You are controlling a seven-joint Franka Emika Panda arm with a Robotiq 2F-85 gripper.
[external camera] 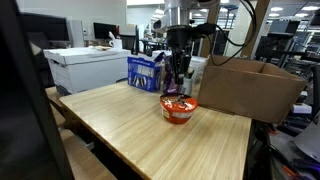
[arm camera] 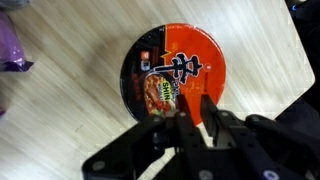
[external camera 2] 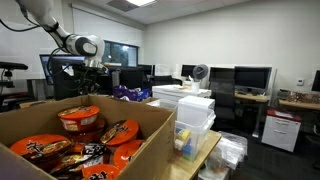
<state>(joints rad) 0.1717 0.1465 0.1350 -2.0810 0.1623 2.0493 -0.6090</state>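
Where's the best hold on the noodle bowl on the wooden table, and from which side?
Probably the noodle bowl by its wall just under the rim, jaws on opposite sides, coming straight down: it stands upright and round, its lid flat on top.

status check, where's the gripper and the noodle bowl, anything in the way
Gripper over noodle bowl, open or shut unclear. Bowl upright on table, lid on. Cardboard box and purple bag nearby, not in the path.

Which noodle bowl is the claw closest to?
The lone bowl on the table, right under the gripper; the other bowls are piled in the cardboard box.
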